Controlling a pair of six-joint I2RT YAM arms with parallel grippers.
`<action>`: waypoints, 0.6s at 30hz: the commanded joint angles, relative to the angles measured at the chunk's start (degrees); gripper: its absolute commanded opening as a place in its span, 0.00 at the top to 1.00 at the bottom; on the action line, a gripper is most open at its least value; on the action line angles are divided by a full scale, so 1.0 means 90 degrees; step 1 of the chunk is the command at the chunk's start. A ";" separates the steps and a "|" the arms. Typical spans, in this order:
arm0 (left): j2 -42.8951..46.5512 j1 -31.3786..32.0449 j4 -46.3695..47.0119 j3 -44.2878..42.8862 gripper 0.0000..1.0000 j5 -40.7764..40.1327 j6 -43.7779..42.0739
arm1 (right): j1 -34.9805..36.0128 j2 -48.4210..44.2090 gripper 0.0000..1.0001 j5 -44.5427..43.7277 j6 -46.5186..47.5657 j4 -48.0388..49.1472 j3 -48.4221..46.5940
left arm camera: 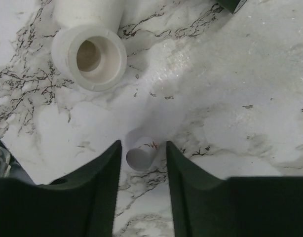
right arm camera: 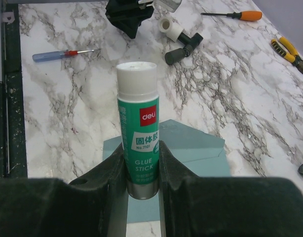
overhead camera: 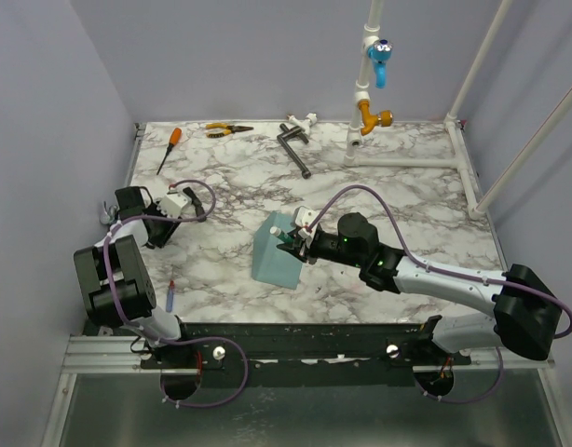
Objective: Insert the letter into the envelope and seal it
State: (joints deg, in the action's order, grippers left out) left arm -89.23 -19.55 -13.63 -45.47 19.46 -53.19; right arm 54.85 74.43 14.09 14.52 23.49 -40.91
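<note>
The teal-blue envelope (overhead camera: pixel 272 256) lies on the marble table left of centre, its pointed flap open and flat in the right wrist view (right arm camera: pixel 201 150). My right gripper (overhead camera: pixel 292 240) hovers over it, shut on a green glue stick (right arm camera: pixel 138 140) with a white top, held upright between the fingers (right arm camera: pixel 166 163). My left gripper (overhead camera: pixel 181 199) is at the far left of the table, open. In its wrist view its tips (left arm camera: pixel 143 144) sit on either side of a small white cylinder (left arm camera: pixel 140 155) lying on the table, without touching it. The peach letter is not in view.
A white pipe fitting (left arm camera: pixel 90 57) lies just ahead of the left gripper. An orange screwdriver (overhead camera: pixel 168 149), pliers (overhead camera: pixel 228 129) and a black tool (overhead camera: pixel 293 149) lie at the back. A white pipe frame with a blue valve (overhead camera: pixel 379 58) stands back right. A blue-red screwdriver (overhead camera: pixel 171 294) lies near the front left.
</note>
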 commanded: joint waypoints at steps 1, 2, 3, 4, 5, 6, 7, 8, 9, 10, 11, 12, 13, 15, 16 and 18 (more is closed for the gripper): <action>0.0071 -0.0081 -0.0285 0.0098 0.52 0.0092 -0.0024 | 0.0034 -0.0006 0.99 -0.0049 0.0071 -0.0019 -0.0112; 0.0066 -0.0093 -0.0384 0.0034 0.50 0.0117 -0.0014 | 0.0029 0.0001 1.00 -0.0039 0.0070 -0.0038 -0.0135; 0.0080 -0.0107 -0.0464 -0.0019 0.48 0.0153 -0.0003 | 0.0029 -0.0005 0.99 -0.0032 0.0068 -0.0044 -0.0134; 0.0119 -0.0113 -0.0545 -0.0057 0.47 0.0210 0.0001 | 0.0029 -0.0008 1.00 -0.0032 0.0067 -0.0057 -0.0135; 0.0182 -0.0121 -0.0627 -0.0097 0.45 0.0278 0.0005 | 0.0029 -0.0014 0.99 -0.0017 0.0071 -0.0059 -0.0137; 0.0269 -0.0127 -0.0720 -0.0150 0.41 0.0385 0.0011 | 0.0029 -0.0014 0.99 -0.0005 0.0058 -0.0069 -0.0148; 0.0379 -0.0131 -0.0824 -0.0205 0.38 0.0492 0.0034 | 0.0029 -0.0023 0.99 -0.0001 0.0062 -0.0079 -0.0143; 0.0484 -0.0132 -0.0970 -0.0296 0.34 0.0600 0.0071 | 0.0029 -0.0028 0.99 -0.0002 0.0046 -0.0081 -0.0142; 0.0616 -0.0132 -0.1190 -0.0406 0.25 0.0744 0.0107 | 0.0028 -0.0037 0.99 0.0003 0.0012 -0.0097 -0.0155; 0.0759 -0.0132 -0.1357 -0.0513 0.17 0.0886 0.0129 | 0.0030 -0.0038 1.00 -0.0004 -0.0041 -0.0094 -0.0169; 0.0932 -0.0132 -0.1529 -0.0623 0.09 0.1060 0.0209 | 0.0029 -0.0031 0.99 -0.0021 -0.0131 -0.0094 -0.0204; 0.1115 -0.0134 -0.1624 -0.0706 0.04 0.1202 0.0291 | 0.0030 -0.0017 0.99 -0.0028 -0.0256 -0.0113 -0.0260; 0.1358 -0.0133 -0.1706 -0.0787 0.01 0.1399 0.0411 | 0.0029 0.0016 0.99 -0.0035 -0.0403 -0.0140 -0.0350; 0.1777 -0.0133 -0.1888 -0.0971 0.01 0.1802 0.0603 | 0.0019 0.0106 0.99 -0.0118 -0.0769 -0.0245 -0.0614; 0.2005 -0.0132 -0.1997 -0.1057 0.01 0.2027 0.0676 | 0.0014 0.0140 0.99 -0.0179 -0.0991 -0.0291 -0.0741; 0.2441 -0.0123 -0.2323 -0.1273 0.01 0.2523 0.0786 | -0.0043 0.0167 0.99 -0.0089 -0.1494 -0.0307 -0.1012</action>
State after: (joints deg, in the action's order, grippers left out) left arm -75.37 -20.27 -27.70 -52.45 29.34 -49.56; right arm 54.85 75.18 13.98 9.80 21.56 -44.45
